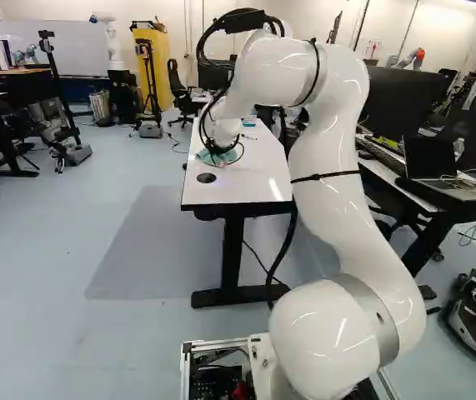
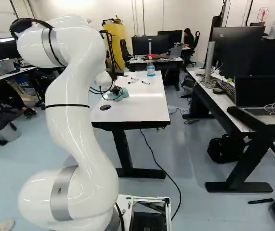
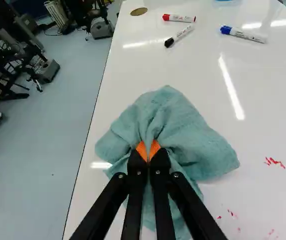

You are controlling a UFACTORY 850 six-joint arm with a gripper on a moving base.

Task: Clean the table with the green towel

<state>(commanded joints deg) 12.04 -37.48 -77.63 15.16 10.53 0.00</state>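
Three markers (image 3: 243, 34), one towel (image 3: 183, 125)

Robotics lab, part office.
Far end: another robot (image 1: 115, 54) beside whiteboard (image 1: 71, 43). Desks (image 2: 224, 102) carry monitors (image 2: 231, 48) and a laptop (image 2: 258, 91); white walls (image 2: 195, 14).

In the right base view, a hand could pass low over the right half of the tabletop (image 2: 149, 108), from its near edge back to the markers. There the red marker (image 3: 179, 18), black marker (image 3: 180, 36) and blue marker (image 3: 243, 34) lie in the way, the upright bottle (image 2: 150, 69) behind them at upper centre. The arm (image 2: 77, 103) blocks the left; a floor gap (image 2: 188, 144) separates the tabletop from the desk (image 2: 224, 108) at right.
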